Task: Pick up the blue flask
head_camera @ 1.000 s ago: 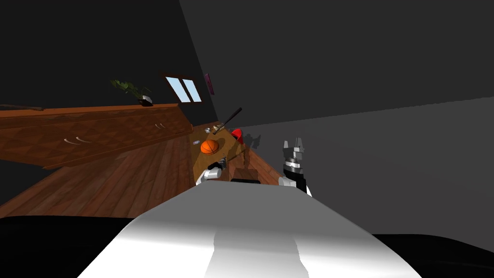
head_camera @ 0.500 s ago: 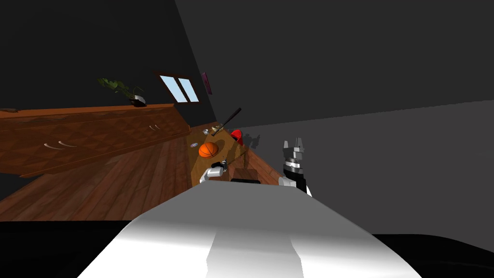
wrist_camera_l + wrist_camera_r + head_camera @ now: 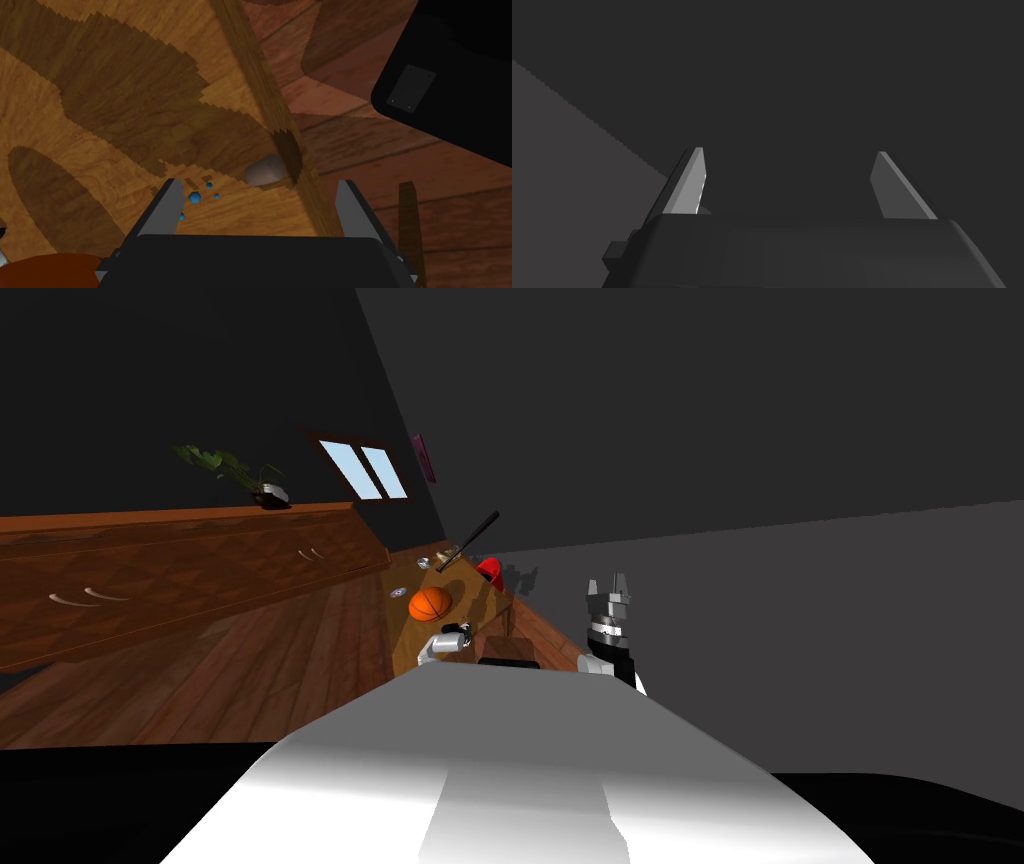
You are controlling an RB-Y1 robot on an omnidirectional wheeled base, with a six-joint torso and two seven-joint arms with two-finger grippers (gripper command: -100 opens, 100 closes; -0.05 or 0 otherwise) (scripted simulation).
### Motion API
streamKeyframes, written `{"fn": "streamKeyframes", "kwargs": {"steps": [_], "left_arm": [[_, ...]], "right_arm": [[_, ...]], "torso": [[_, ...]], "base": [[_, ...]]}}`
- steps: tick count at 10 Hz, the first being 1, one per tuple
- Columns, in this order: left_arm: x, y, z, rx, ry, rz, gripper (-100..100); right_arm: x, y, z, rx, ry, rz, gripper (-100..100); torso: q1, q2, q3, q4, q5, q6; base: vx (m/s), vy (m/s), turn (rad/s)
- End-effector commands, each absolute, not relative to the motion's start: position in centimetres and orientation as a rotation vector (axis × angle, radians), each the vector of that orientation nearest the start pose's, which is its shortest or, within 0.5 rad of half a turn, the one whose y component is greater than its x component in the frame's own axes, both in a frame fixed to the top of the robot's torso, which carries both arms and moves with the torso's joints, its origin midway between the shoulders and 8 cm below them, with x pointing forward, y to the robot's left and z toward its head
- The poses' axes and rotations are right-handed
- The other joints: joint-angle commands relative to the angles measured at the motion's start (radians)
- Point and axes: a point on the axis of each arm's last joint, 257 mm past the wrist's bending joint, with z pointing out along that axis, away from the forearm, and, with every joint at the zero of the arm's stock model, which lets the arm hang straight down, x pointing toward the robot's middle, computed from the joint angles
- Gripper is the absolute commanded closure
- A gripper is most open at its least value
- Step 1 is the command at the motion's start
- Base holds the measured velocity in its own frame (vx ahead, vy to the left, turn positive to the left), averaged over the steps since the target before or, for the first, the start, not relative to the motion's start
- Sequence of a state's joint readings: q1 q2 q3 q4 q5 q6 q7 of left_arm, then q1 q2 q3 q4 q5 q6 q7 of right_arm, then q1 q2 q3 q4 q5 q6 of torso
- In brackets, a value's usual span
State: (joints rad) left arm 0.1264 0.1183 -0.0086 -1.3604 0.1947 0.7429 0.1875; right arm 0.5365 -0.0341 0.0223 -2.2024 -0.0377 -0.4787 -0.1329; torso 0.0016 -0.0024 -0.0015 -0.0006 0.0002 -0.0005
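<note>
Hovering over the light brown wooden bench's near end, the left gripper has its fingers released, a stubby grey cylinder lying just beyond them. The blue flask appears as mere specks beside one finger; the right gripper, raised right of the bench, is released too.

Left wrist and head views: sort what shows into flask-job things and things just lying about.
For the job: left gripper, open, over the wooden table; small blue bits by its finger, perhaps the flask.
Lying about: basketball, bat, red object, grey stub, potted plant; right gripper, open, raised.
</note>
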Motion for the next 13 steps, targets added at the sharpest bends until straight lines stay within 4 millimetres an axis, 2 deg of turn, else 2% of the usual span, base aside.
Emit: {"fn": "streamKeyframes", "kwargs": {"steps": [1, 2, 7, 8, 12, 13], "left_arm": [[35.2, 26.7, -53.3, -2.24, 1.673, -0.59, 0], [35.2, 26.5, -53.9, -2.24, 1.671, -0.591, -100], [35.0, 26.3, -55.0, -2.241, 1.669, -0.59, -100], [35.0, 26.3, -55.0, -2.24, 1.669, -0.592, 100], [34.3, 25.9, -55.5, -2.257, 1.677, -0.582, 100], [34.3, 25.9, -55.5, -2.257, 1.677, -0.582, 0]], "right_arm": [[35.8, -28.2, -2.8, 0.828, 0.665, 1.422, 0], [35.8, -28.2, -2.8, 0.828, 0.665, 1.422, 0], [35.8, -28.2, -2.8, 0.828, 0.665, 1.422, 0], [35.8, -28.2, -2.8, 0.828, 0.665, 1.422, 0], [35.8, -28.2, -2.8, 0.828, 0.665, 1.422, 0], [35.8, -28.2, -2.8, 0.828, 0.665, 1.422, 0]], "torso": [[0.0, 0.0, 0.0, 0.0, 0.0, 0.0], [-0.001, 0.001, 0.001, 0.0, 0.0, 0.0], [-0.001, 0.0, 0.0, 0.0, 0.0, 0.0], [-0.002, 0.001, 0.001, 0.0, 0.0, 0.0], [0.001, -0.003, 0.0, 0.004, -0.003, 0.001], [0.002, -0.004, 0.0, 0.003, -0.003, 0.001]], "base": [[0.005, 0.005, 0.001], [0.023, 0.01, -0.006], [0.025, 0.008, -0.005], [0.0, 0.0, 0.0], [-0.007, -0.005, 0.002], [0.0, 0.0, 0.0]]}}
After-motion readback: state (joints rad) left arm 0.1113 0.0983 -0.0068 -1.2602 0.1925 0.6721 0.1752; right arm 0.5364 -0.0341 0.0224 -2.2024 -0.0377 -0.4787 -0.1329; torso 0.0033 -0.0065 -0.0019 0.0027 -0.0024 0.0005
